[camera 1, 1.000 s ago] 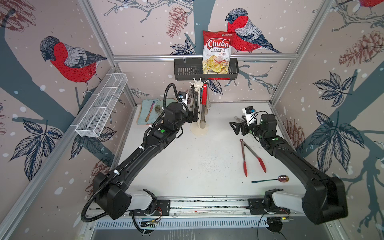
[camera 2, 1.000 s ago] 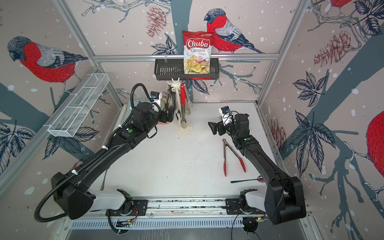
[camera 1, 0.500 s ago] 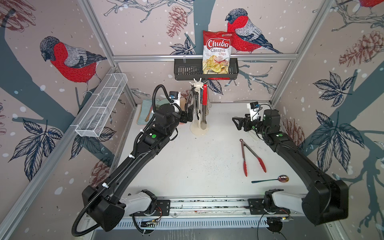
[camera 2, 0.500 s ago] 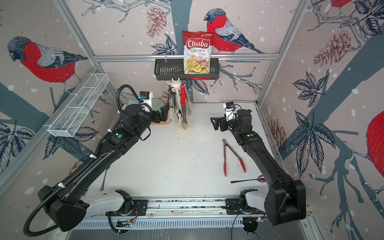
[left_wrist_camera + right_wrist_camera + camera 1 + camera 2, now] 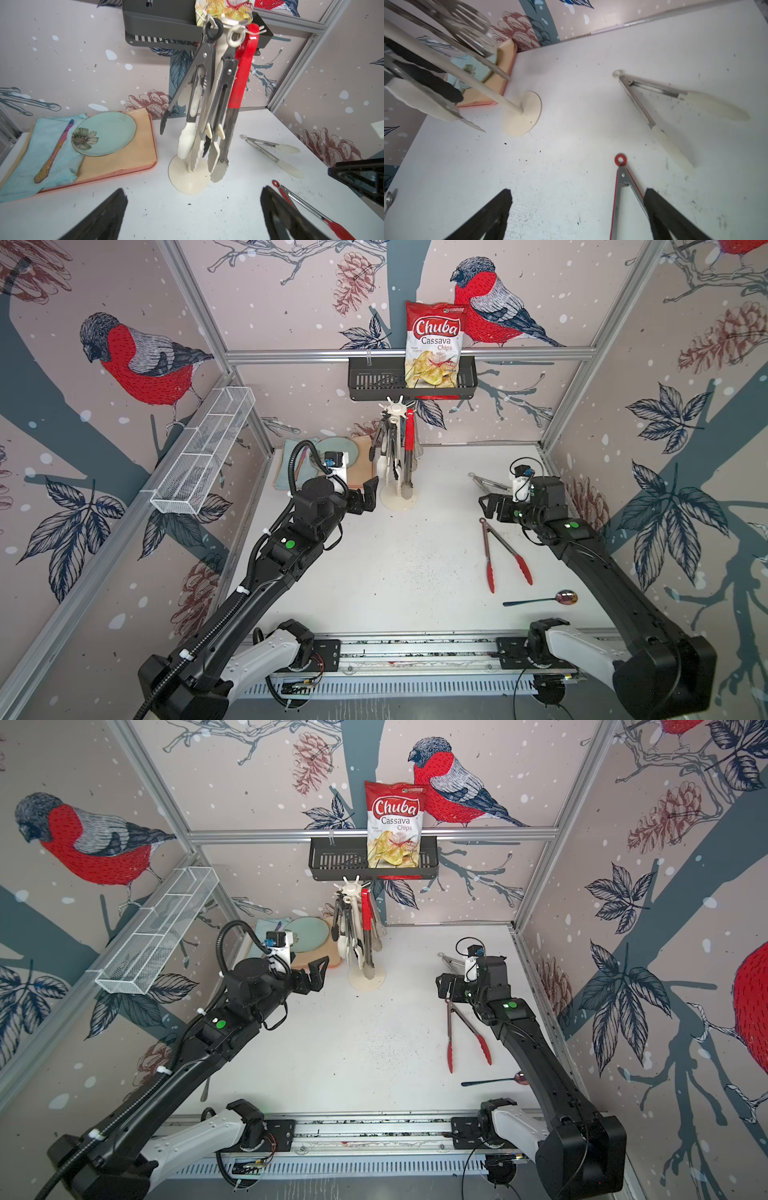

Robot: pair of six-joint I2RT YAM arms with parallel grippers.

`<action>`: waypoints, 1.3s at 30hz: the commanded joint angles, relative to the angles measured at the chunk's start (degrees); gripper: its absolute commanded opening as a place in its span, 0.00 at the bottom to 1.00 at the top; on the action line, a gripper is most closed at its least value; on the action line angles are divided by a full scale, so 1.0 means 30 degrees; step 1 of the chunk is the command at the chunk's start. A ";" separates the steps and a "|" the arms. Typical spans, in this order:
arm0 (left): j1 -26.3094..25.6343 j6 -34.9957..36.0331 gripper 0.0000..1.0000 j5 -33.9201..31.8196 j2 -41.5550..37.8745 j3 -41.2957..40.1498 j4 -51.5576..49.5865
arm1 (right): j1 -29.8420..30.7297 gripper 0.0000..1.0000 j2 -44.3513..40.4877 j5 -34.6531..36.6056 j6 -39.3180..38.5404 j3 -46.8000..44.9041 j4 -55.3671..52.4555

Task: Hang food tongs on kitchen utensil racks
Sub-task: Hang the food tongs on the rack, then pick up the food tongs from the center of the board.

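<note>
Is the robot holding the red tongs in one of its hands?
No, the red-tipped tongs lie flat on the table, while the left gripper and right gripper are both open and empty.

bright even light, soft shadows, wide-angle bending at edges (right wrist view motion-blurred)

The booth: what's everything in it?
utensil rack: one, cream, back middle
hanging tongs: several, mixed colours, on rack
red-tipped tongs: one, steel, lying right
white-tipped tongs: one, steel, lying back right
spoon: one, shiny, front right
plate: one, pale green, on tray
tray: one, peach, back left
basket: one, black, back rail
chips bag: one, red-white, in basket
wire shelf: one, white, left wall
left fingers: two, black, open, near rack
right fingers: two, black, open, by red-tipped tongs
</note>
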 commanded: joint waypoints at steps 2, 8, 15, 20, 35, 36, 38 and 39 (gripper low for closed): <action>0.0064 -0.0873 0.99 0.0803 -0.1223 -0.1256 -0.0018 | -0.0210 1.00 0.0318 0.2088 0.1262 -0.0335 -0.2270; 0.0191 -0.0889 0.99 0.1206 -0.1562 -0.1842 -0.0122 | -0.0981 0.99 0.1354 0.2470 0.2228 -0.1302 -0.2994; 0.0273 -0.1141 0.98 0.1272 -0.1284 -0.2348 0.0466 | -0.2468 0.90 0.2751 0.1793 0.3186 -0.2528 -0.2089; 0.0388 -0.1115 0.97 0.1397 -0.0993 -0.2572 0.0502 | -0.3101 0.83 0.4074 0.1573 0.3063 -0.2679 -0.1015; 0.0917 -0.0686 0.96 0.1543 -0.0713 -0.2683 0.0446 | -0.3116 0.75 0.5175 0.1232 0.3007 -0.3840 0.0261; 0.0952 -0.0675 0.96 0.1544 -0.0660 -0.2697 0.0449 | -0.3110 0.74 0.5155 0.1298 0.3044 -0.3935 0.0263; 0.1019 -0.0634 0.96 0.1544 -0.0597 -0.2654 0.0391 | -0.3051 0.73 0.5054 0.1361 0.3055 -0.4043 0.0307; 0.1034 -0.0610 0.96 0.1544 -0.0581 -0.2652 0.0346 | -0.3028 0.73 0.5037 0.1378 0.3042 -0.4123 0.0374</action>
